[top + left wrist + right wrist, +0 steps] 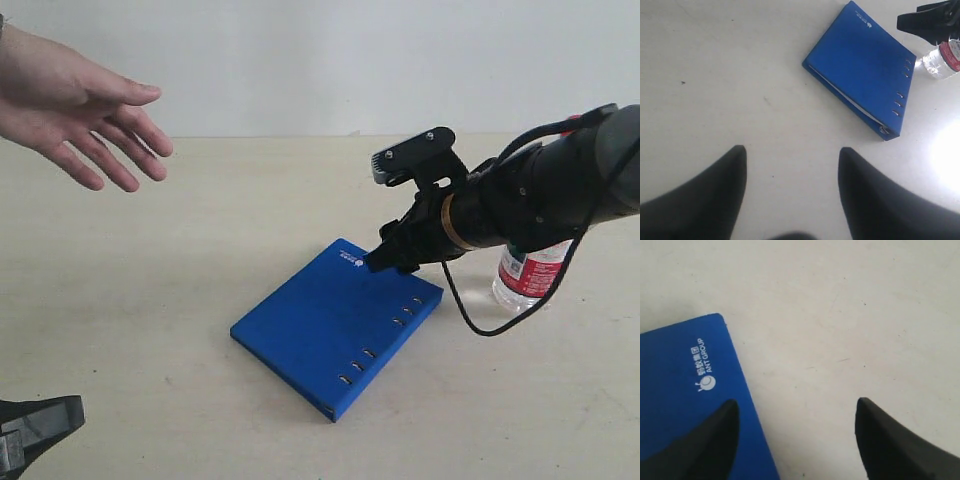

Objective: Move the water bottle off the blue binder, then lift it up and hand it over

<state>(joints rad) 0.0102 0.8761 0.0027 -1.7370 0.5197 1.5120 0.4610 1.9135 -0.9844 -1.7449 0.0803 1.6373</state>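
Found the left gripper [792,152] nearest, low at the near left corner of the exterior view, over bare table [150,300]. Saw its two dark jaws spread well apart with nothing between them. Noted it well apart from the task's things.

Came next to the blue binder [335,320], lying flat on the table near the middle, one corner turned toward the camera. Counted small slots [403,317] in two groups of three along its right-hand edge. Made out a small white logo [350,260] at its far corner.

Met the right gripper [797,405] at that far corner, reaching in from the right on a black arm [540,190]. Saw its jaws parted and holding nothing, one over the logo corner of the binder, the other over bare table past the edge. Could not tell whether the tip touched the cover.

Spotted the water bottle [527,275] behind that arm, standing upright on the table to the right of the binder and clear of it. Saw only its clear base and red and white label below the arm.

Farthest, at the upper left, saw a person's hand [70,110] held above the table, open, with fingers stretched out and slightly spread, gripping nothing. Made out a plain pale wall [300,60] beyond.
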